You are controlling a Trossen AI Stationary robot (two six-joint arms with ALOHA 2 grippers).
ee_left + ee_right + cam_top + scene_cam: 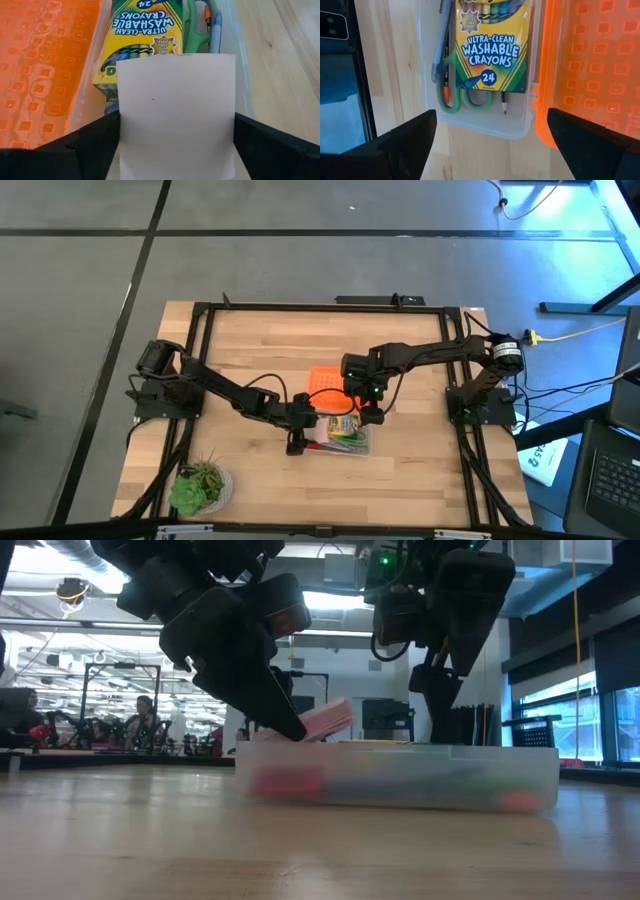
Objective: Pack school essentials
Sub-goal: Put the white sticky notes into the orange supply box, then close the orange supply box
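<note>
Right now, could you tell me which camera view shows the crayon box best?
The right wrist view: the crayon box lies face-up in the clear box, label readable. The left wrist view shows it partly behind the note pad; the high view shows it small; the low view only blurs.

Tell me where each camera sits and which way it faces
High: overhead, straight down; both arms over the clear box.
Low: table height, level; both arms descend.
Left wrist: past the left tool at the note pad.
Right wrist: past the right tool into the box.
Both wrist views share the crayon box.
</note>
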